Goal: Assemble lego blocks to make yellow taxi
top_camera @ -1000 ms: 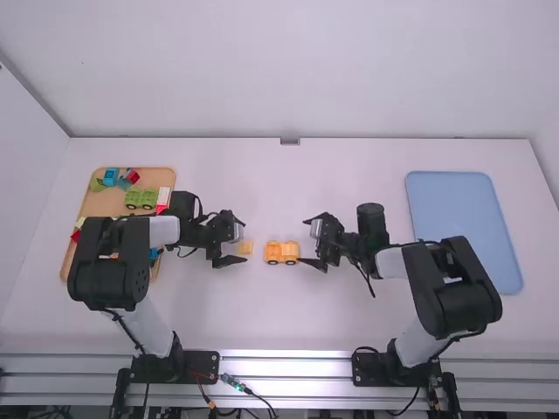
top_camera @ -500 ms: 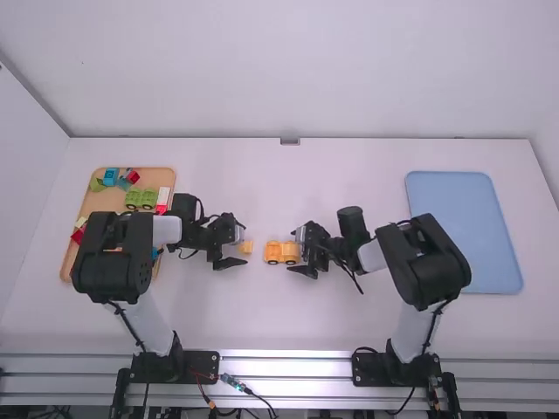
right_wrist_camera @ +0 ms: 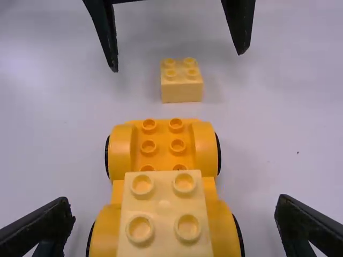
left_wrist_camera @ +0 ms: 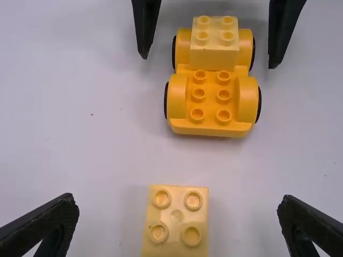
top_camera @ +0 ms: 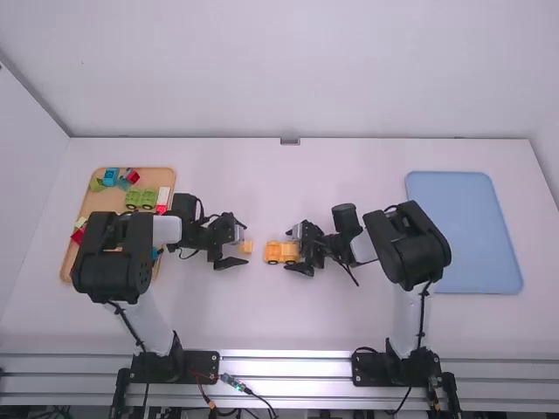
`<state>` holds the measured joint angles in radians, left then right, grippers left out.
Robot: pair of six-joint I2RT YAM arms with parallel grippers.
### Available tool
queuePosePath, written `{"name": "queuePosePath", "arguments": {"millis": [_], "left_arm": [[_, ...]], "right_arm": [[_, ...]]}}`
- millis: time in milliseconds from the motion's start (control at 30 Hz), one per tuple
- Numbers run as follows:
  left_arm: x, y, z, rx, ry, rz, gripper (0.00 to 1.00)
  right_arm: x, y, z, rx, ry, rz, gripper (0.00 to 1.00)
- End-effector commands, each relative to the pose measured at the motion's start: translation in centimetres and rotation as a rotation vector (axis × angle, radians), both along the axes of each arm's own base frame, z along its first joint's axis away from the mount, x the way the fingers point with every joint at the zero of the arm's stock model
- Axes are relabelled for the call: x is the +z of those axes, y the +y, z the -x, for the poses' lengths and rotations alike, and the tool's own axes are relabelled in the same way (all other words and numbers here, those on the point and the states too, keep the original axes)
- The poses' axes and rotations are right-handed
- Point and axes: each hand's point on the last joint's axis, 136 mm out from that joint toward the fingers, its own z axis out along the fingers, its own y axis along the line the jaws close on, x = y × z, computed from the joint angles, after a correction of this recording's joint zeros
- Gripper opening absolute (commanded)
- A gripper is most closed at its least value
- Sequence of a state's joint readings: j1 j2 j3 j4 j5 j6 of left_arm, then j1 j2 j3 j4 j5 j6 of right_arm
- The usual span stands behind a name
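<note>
1. Closing in on the taxi, the black two-finger right gripper has slid towards nine o'clock in the high view and now straddles the near end of the orange-yellow plastic wheeled car base. The black two-finger left gripper has barely shifted, waiting by the small pale-yellow square plastic block, which lies on the white table at the base's nine o'clock. A light-brown tray sits between nine and ten o'clock of the base, a flat blue tray near three.

2. In the left wrist view, the left gripper's fingers are spread and released, one each side of the loose block, touching neither side. Farther off, a pale-yellow four-stud plastic block already stands on one end of the base, with bare studs beside it.

3. In the right wrist view, that gripper's fingers are also parted, flanking the end with the mounted block, gripping nothing. Its arrival suggests the base may be steadied or lifted next; a crooked squeeze could twist it. The loose block still needs fitting.
</note>
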<state>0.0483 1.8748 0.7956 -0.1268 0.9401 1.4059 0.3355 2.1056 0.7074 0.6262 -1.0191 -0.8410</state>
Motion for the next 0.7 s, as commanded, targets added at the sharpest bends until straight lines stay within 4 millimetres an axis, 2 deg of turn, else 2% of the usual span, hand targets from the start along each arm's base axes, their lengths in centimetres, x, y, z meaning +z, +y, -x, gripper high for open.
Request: {"name": "queuePosePath", "arguments": {"millis": [0, 133, 433, 667], "left_arm": [[0.4, -0.6, 0.0, -0.017, -0.001, 0.038, 0.99], [0.4, -0.6, 0.1, -0.017, 0.003, 0.039, 0.99], [0.4, -0.6, 0.1, -0.016, 0.003, 0.038, 0.99], [0.5, -0.9, 0.1, -0.023, -0.001, 0.038, 0.99]], "right_arm": [[-0.2, -0.2, 0.6, 0.016, 0.013, -0.013, 0.99], [-0.6, -0.3, 0.7, 0.014, 0.003, 0.005, 1.00], [-1.5, 1.2, 0.4, -0.017, 0.014, 0.077, 0.99], [-1.4, 1.7, 0.9, 0.015, -0.011, 0.073, 0.91]]}}
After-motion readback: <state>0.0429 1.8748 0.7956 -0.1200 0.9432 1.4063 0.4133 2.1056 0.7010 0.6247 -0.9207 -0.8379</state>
